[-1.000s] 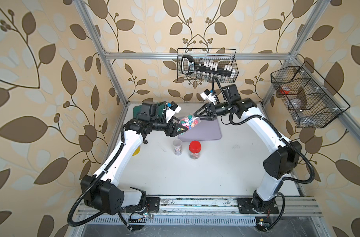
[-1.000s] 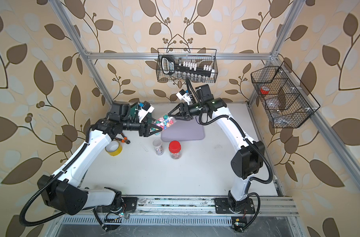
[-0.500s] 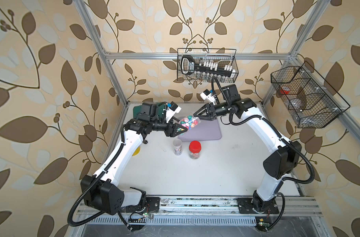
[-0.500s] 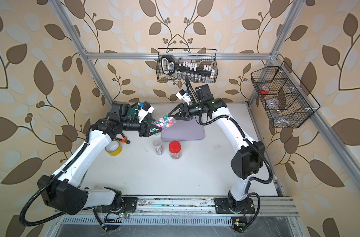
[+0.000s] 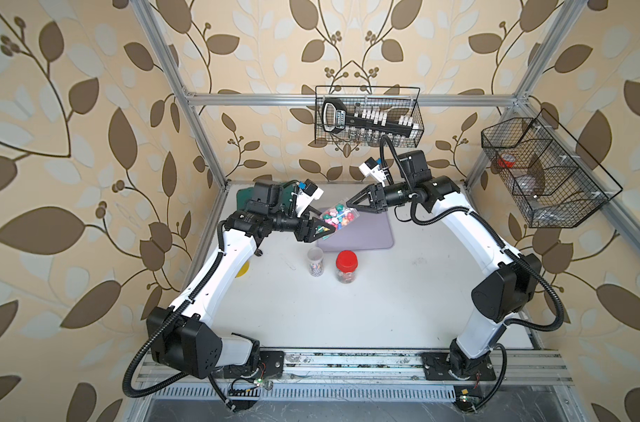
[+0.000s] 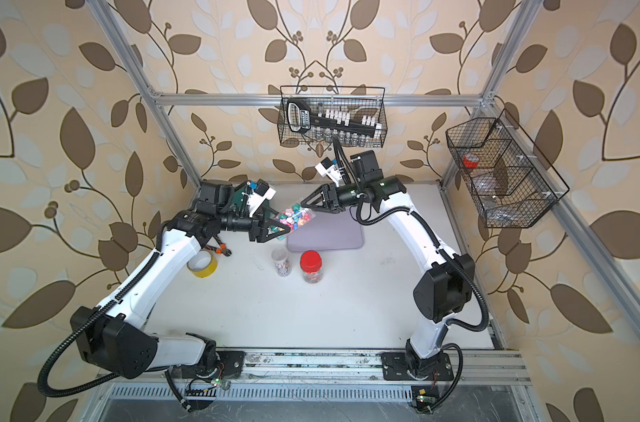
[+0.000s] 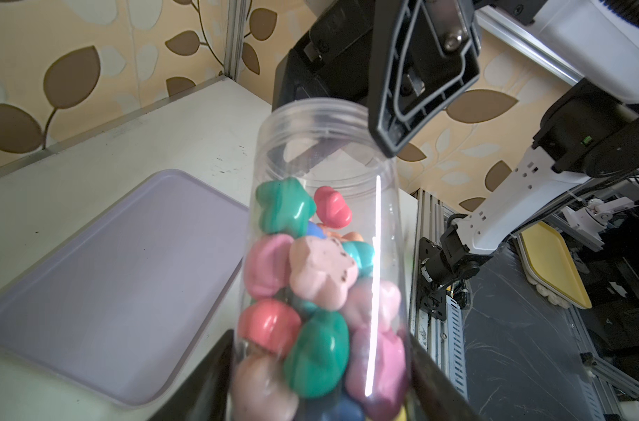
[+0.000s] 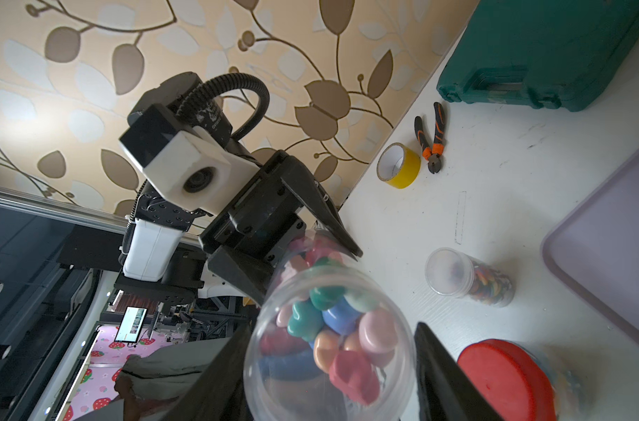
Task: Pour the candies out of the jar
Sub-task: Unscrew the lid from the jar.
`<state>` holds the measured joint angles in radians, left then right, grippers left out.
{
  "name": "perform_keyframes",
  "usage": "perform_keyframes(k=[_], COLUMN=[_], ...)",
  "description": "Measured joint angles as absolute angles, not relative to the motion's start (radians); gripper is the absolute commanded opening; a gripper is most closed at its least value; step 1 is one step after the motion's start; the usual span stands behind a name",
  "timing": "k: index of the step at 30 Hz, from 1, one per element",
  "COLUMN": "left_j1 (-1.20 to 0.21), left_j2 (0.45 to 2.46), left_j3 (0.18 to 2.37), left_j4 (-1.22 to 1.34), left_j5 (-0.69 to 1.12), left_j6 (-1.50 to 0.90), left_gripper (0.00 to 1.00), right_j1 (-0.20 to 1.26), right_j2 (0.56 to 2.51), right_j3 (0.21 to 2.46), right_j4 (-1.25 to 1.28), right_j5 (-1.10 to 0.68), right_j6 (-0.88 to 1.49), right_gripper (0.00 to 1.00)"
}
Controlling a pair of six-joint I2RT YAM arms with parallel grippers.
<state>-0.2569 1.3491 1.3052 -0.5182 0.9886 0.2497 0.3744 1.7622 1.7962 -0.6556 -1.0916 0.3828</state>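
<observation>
Right gripper (image 5: 353,207) has narrowed slightly around the jar (image 5: 336,218) mouth, can't tell if I'm gripping yet; left gripper (image 5: 325,223) stays clamped on its base, candies (image 7: 310,269) inside.

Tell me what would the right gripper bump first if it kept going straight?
The clear jar, probably: the right gripper points at its open mouth, jaws either side; the left gripper holds the other end.
</observation>
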Motion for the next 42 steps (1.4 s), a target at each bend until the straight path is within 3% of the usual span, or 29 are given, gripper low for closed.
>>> perform_keyframes(k=[24, 42], left_j1=[-0.256, -0.256], left_j2=[1.405, 1.414], left_j3=[1.366, 1.377], left_j4=[-0.55, -0.558], left_j5=[1.203, 1.307], left_j6=[0.149, 0.12], left_gripper=[0.58, 0.59], right_j1=[0.348, 0.346], right_j2=[1.599, 1.563], right_j3=[1.493, 1.457], right_j4=[-0.18, -0.103], right_j5=[-1.224, -1.283], right_j6=[0.257, 0.141], right_gripper=[0.57, 0.63])
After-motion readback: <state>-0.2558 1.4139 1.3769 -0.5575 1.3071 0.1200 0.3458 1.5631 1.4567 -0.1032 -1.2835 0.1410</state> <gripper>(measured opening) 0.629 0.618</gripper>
